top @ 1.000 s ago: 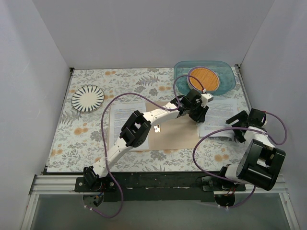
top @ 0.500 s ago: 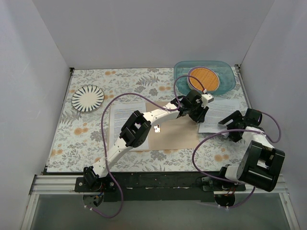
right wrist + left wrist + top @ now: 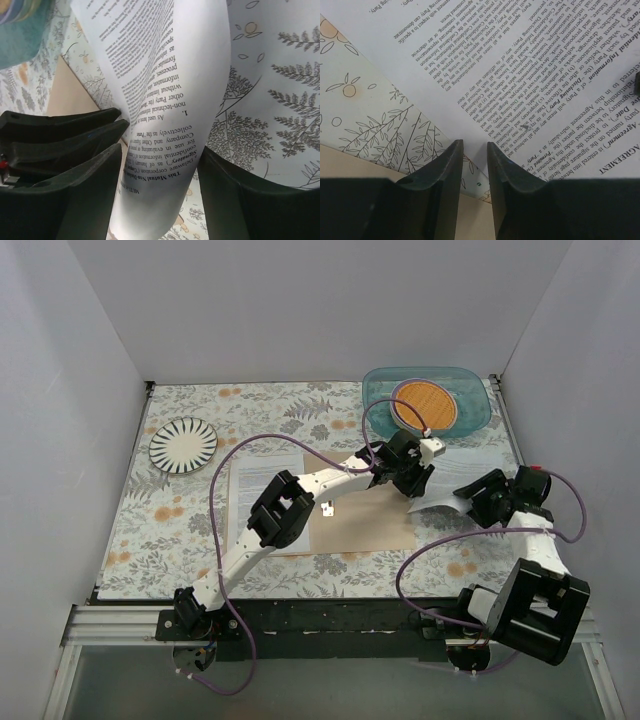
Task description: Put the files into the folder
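Note:
A printed white file (image 3: 462, 468) lies right of the tan folder (image 3: 365, 525) and is buckled upward. My right gripper (image 3: 478, 498) straddles the raised fold. In the right wrist view the arched file (image 3: 150, 75) rises between the wide-apart fingers of that gripper (image 3: 160, 150), brushing both. My left gripper (image 3: 412, 478) rests at the sheet's left edge. Its jaws (image 3: 475, 145) stand a narrow gap apart with nothing in it, over the file (image 3: 530, 75) and the folder's corner (image 3: 350, 167). A second file (image 3: 262, 480) lies left of the folder, under the left arm.
A teal tray (image 3: 478, 410) holding an orange disc (image 3: 425, 405) stands at the back right. A striped plate (image 3: 183, 445) sits at the back left. Purple cables loop over the floral tablecloth (image 3: 200, 530). White walls enclose three sides.
My right gripper slid left toward the left gripper, pushing the flat sheet up into an arch, and its jaws narrowed around the fold. The left arm has hardly moved.

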You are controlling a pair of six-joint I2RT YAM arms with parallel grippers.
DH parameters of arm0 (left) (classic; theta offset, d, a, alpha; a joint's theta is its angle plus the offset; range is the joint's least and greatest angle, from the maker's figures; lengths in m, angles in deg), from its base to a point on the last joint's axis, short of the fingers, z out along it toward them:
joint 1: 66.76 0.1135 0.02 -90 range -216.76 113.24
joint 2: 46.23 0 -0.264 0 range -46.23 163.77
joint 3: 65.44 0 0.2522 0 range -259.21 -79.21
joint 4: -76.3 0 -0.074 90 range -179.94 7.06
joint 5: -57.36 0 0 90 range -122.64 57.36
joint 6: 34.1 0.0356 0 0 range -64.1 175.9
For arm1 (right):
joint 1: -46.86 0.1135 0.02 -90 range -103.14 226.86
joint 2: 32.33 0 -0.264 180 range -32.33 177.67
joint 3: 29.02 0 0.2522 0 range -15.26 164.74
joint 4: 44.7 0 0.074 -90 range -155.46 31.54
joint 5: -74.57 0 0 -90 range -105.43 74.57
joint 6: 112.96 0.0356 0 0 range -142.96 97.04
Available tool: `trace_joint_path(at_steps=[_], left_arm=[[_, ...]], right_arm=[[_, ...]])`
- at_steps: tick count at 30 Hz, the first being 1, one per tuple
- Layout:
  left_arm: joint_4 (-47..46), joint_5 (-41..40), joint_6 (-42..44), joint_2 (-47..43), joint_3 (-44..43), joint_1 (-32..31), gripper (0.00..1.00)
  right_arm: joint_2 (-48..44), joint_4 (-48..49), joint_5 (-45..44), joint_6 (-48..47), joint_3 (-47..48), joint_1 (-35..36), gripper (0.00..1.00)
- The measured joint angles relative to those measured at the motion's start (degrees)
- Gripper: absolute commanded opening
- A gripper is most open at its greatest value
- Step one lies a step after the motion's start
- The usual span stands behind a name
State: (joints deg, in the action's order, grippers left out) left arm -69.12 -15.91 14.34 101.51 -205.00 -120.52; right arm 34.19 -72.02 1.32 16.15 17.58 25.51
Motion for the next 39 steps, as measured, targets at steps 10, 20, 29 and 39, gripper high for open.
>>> trace_joint_path(at_steps=[10,20,29,39], left_arm=[[2.32,-1.66,2.21,-4.76,6.14,-0.13,0.25],[4.22,-2.6,3.21,-6.73,8.52,-0.17,0.23],[4.39,-2.58,3.17,-6.73,8.5,-0.17,0.23],[4.57,-2.56,3.19,-6.75,8.44,-0.17,0.22]], right_arm=[[-1.46,2.6,4.87,1.62,0.0,5.11,0.7],[1.9,5.66,7.93,2.75,1.01,10.64,0.73],[1.22,2.6,4.74,1.22,9.62,12.02,0.72],[-2.45,-1.03,-0.02,0.44,9.35,12.37,0.56]])
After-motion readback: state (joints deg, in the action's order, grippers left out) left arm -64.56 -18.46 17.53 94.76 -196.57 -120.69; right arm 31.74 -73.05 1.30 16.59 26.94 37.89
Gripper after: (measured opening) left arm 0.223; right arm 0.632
